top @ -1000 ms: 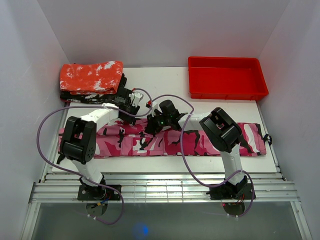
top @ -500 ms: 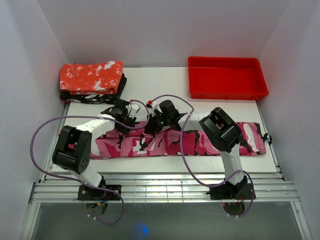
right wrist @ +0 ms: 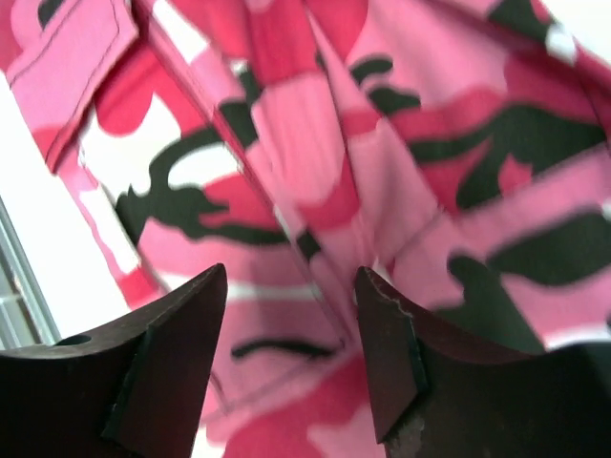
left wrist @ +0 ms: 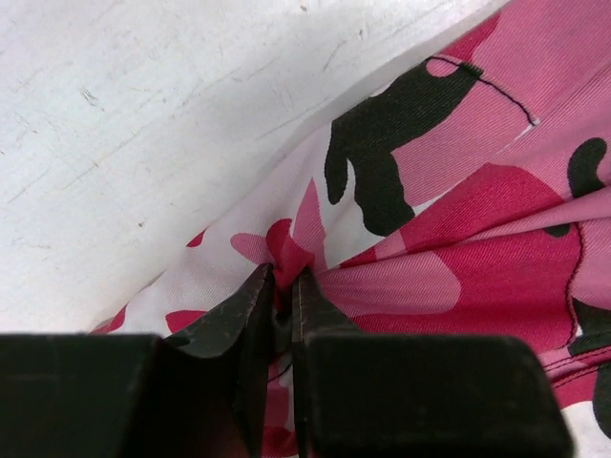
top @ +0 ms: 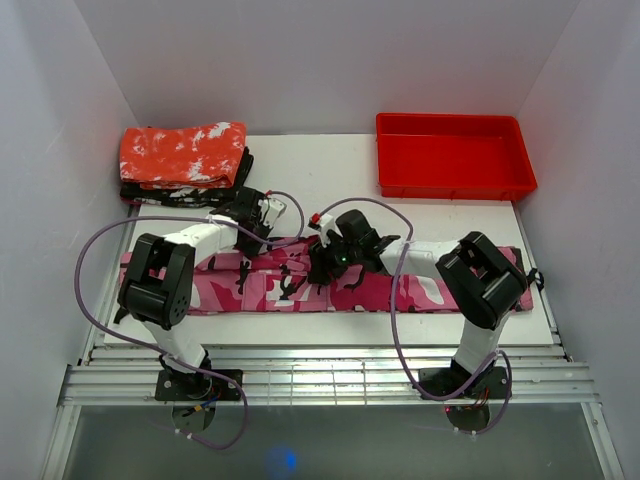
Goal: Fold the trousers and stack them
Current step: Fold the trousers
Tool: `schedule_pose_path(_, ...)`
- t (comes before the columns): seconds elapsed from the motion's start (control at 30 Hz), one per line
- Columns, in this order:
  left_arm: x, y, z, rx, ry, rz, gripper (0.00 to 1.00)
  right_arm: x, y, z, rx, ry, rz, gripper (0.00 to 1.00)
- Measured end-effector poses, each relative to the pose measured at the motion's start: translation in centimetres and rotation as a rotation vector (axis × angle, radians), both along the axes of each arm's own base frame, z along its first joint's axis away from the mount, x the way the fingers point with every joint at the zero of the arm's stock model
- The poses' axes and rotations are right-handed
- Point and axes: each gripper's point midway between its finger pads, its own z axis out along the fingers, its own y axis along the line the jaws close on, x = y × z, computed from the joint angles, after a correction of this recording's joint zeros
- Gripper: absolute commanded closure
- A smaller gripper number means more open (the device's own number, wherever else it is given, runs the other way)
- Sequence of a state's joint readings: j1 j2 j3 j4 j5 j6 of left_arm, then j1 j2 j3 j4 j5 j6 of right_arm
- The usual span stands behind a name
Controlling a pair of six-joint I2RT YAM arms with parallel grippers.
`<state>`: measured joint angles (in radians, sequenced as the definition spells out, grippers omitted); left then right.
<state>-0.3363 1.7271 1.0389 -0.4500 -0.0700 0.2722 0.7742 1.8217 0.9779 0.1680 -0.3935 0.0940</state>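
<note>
**Item 1, red plastic tray** [top: 455, 186]: a rectangular bin at 1 o'clock on the white table [top: 330, 170]. Its red floor and walls are in plain view from overhead.

**Item 2, trousers** [top: 270, 290]: pink camouflage, folded lengthwise into a long flat strip. They lie across the middle of the table from 9 o'clock to 3 o'clock, on the table and well apart from the tray.

**Item 3, folded red cloth** [top: 183, 155]: white-speckled, at 10 o'clock, on top of a dark folded cloth [top: 180, 192].

**Item 4, left gripper** [top: 258, 215]: it sits at the far edge of the trousers, left of centre. In the wrist view the left gripper [left wrist: 284, 286] has its jaws drawn narrow, and a small raised ridge of the trousers [left wrist: 458, 219] is pinched between the tips.

**Item 5, right gripper** [top: 335, 262]: it is over the middle of the strip. In the wrist view the right gripper [right wrist: 291, 286] has its fingers [right wrist: 162, 353] spread wide, with the trousers [right wrist: 286, 172] beneath them. Whether the tips touch the cloth cannot be told.
</note>
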Motion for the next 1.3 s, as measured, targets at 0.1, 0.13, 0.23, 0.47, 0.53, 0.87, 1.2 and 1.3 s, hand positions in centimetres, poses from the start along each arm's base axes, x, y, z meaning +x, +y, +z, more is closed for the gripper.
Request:
schedule_pose_path(0.1, 0.3, 0.0, 0.1, 0.0, -0.003, 0.001, 0.84, -0.9, -1.1, -0.3, -0.019, 0.018, 0.002, 0.55)
schedule_pose_path(0.13, 0.3, -0.1, 0.0, 0.001, -0.002, 0.001, 0.85, -1.1, -1.3, -0.8, -0.029, 0.033, 0.005, 0.59)
schedule_pose_path(0.23, 0.7, 0.0, 0.1, 0.009, 0.001, 0.006, 0.84, -1.0, -0.7, -1.3, -0.012, 0.066, 0.013, 0.62)
schedule_pose_path(0.47, 3.9, 1.6, 0.9, 0.013, -0.02, 0.054, 0.49, -0.7, 0.9, -1.6, 0.039, 0.111, 0.05, 0.65)
schedule_pose_path(0.53, 4.9, 1.8, 1.9, -0.007, -0.042, 0.053, 0.45, -0.7, 1.2, -1.6, 0.047, 0.115, 0.057, 0.65)
schedule_pose_path(0.87, 6.0, -1.8, 5.5, -0.062, -0.106, -0.081, 0.59, -0.7, 1.5, -1.6, 0.061, 0.124, 0.066, 0.66)
schedule_pose_path(1.2, 2.1, -2.4, 2.5, -0.043, 0.029, -0.126, 0.68, -0.7, 1.5, -1.6, 0.059, 0.124, 0.065, 0.66)
schedule_pose_path(1.3, 0.3, -1.1, 1.0, 0.011, 0.089, -0.109, 0.62, -0.7, 1.5, -1.6, 0.055, 0.13, 0.065, 0.66)
